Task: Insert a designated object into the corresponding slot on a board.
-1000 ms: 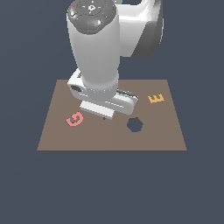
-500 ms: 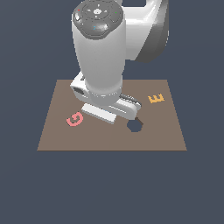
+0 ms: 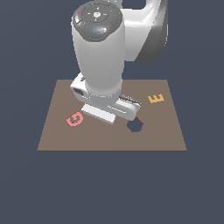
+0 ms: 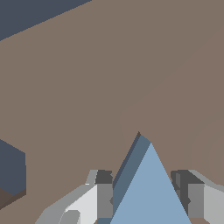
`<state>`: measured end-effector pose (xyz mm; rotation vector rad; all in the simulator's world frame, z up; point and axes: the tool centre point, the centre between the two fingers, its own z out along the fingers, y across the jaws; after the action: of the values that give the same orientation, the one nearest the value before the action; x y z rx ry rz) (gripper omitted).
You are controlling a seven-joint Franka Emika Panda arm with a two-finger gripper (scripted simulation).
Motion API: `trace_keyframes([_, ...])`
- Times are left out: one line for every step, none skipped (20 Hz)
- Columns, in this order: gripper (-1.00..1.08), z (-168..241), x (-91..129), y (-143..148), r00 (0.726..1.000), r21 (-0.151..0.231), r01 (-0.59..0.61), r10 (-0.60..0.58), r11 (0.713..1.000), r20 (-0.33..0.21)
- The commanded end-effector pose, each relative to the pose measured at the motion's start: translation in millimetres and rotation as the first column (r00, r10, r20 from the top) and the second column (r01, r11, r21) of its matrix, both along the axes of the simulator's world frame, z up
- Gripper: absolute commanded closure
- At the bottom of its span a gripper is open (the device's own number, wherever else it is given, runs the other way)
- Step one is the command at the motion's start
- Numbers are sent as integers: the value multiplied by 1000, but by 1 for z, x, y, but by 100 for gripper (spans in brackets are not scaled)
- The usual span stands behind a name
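Currently the jaws [image 4: 148,199] hold the light-blue triangle piece [image 4: 151,192] by two opposite sides, narrowed onto it. The piece sits low over the board [image 3: 57,135]. A dark opening [image 4: 11,173] lies well off to one side of the piece; it is probably a cut-out, but its shape cannot be read.

Risk: if the piece is lowered while rotated against the slot, a corner would catch the rim and jam or slip in the grip.

Orientation: the apex points away from the wrist, and the long axis runs base to apex between the jaws.

In the exterior view, the arm hides the piece. Beyond it lie the rounder hole [image 3: 134,126], pink G [image 3: 75,119] and orange E [image 3: 156,98].
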<state>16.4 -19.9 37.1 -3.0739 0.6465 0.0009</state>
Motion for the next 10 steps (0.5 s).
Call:
trace_keyframes([108, -5, 0, 0, 1000, 0, 0, 0, 1000, -1])
trace_keyframes([108, -6, 0, 0, 1000, 0, -1, 1, 1000, -1])
trace_keyframes([108, -7, 0, 0, 1000, 0, -1, 1, 1000, -1])
trace_keyframes([-92, -7, 0, 0, 1000, 0, -1, 1, 1000, -1])
trace_keyframes([-92, -7, 0, 0, 1000, 0, -1, 1, 1000, -1])
trace_keyframes([-92, -7, 0, 0, 1000, 0, -1, 1, 1000, -1])
trace_keyframes([-92, -7, 0, 0, 1000, 0, -1, 1, 1000, -1])
trace_keyframes([-92, -7, 0, 0, 1000, 0, -1, 1, 1000, -1])
trace_keyframes([-92, -7, 0, 0, 1000, 0, -1, 1, 1000, -1])
trace_keyframes([-92, -7, 0, 0, 1000, 0, -1, 1, 1000, -1])
